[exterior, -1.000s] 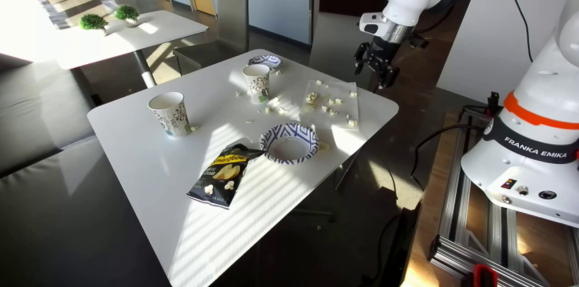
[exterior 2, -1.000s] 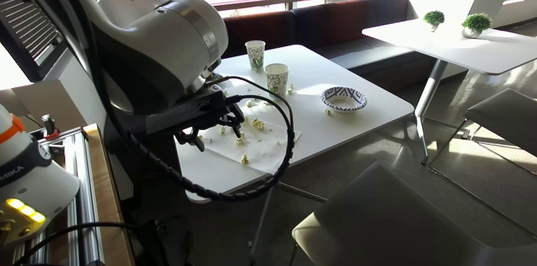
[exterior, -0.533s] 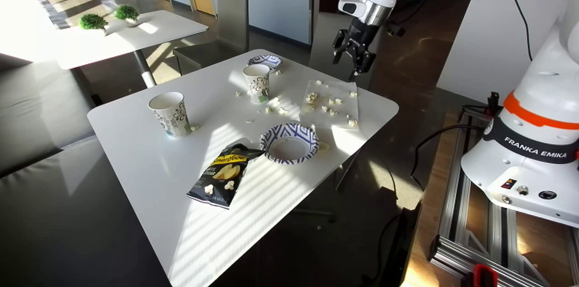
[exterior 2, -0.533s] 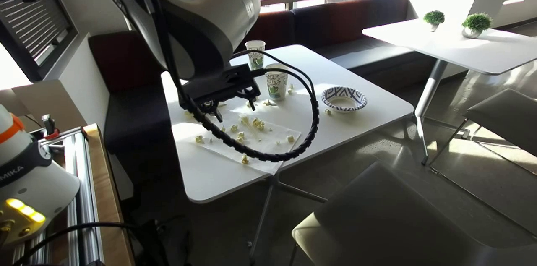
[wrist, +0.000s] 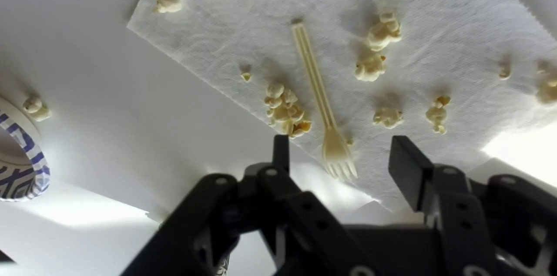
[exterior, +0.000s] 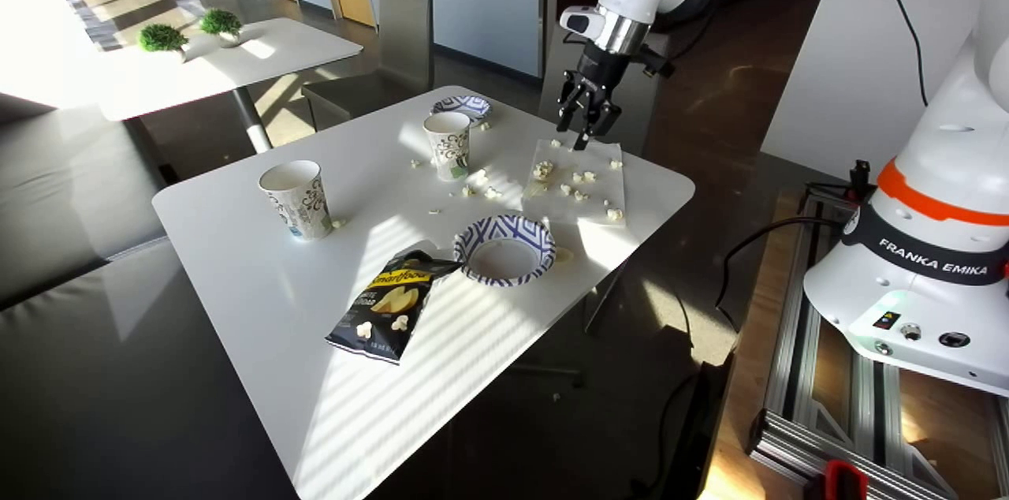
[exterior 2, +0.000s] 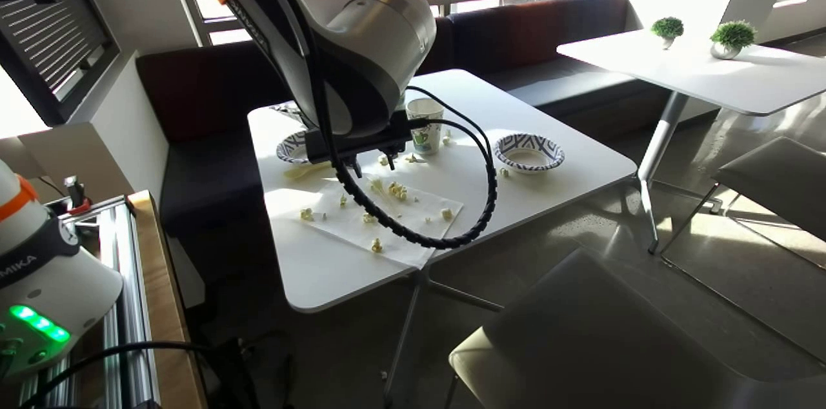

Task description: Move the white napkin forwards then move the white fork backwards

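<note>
Jaws apart, the pincer [wrist: 339,154] hangs over a dimpled paper napkin [wrist: 261,36] bearing a slim, grooved plastic fork [wrist: 321,96].

Below the end effector [wrist: 340,156] are one napkin [wrist: 341,89], one fork [wrist: 317,80]; farther are two cups [exterior: 450,151], two bowls [exterior: 504,229], one bag [exterior: 385,307].
</note>
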Controlling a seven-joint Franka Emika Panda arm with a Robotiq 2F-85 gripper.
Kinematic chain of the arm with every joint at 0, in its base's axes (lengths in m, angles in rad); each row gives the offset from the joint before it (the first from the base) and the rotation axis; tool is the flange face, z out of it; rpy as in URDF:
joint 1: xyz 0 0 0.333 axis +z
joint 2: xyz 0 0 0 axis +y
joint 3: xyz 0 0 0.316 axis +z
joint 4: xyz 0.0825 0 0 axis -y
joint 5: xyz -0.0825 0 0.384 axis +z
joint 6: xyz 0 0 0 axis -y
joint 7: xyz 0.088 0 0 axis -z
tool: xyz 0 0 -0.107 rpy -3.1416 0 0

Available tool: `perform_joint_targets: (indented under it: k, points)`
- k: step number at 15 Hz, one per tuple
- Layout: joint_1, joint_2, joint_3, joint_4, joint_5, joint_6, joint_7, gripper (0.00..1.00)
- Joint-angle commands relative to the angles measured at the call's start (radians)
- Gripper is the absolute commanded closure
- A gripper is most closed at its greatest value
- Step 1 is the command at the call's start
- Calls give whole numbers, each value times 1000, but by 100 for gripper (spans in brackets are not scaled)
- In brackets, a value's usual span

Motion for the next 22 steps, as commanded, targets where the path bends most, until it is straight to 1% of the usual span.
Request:
perform_joint_targets:
  k: [1, 2, 3, 4, 5, 6, 7, 8, 9, 10, 11, 12, 13, 15, 16, 19, 22]
  points:
    - [-32, 94, 37, 56, 49, 48, -28, 47]
    - [-37, 110, 45, 63, 54, 54, -34, 57]
    - [-51, 123, 58, 71, 64, 61, -51, 63]
    - [-63, 137, 69, 80, 71, 64, -65, 73]
    - [-71, 150, 77, 89, 74, 68, -74, 81]
    - [-84, 162, 87, 97, 80, 73, -91, 90]
    - [-100, 174, 100, 105, 88, 81, -110, 87]
    - [-62, 187, 50, 100, 145, 99, -171, 85]
    - [-68, 199, 51, 105, 164, 114, -197, 83]
    - [-66, 210, 45, 108, 183, 129, -226, 76]
    - [-62, 221, 40, 111, 198, 141, -253, 73]
    - [-60, 230, 36, 113, 211, 152, -278, 74]
    - [-62, 238, 36, 114, 225, 159, -310, 72]
    - [-60, 254, 31, 118, 243, 169, -359, 78]
    - [-63, 262, 32, 120, 254, 176, -386, 78]
    - [-66, 285, 28, 130, 273, 195, -455, 84]
    - [-70, 304, 22, 140, 291, 210, -504, 80]
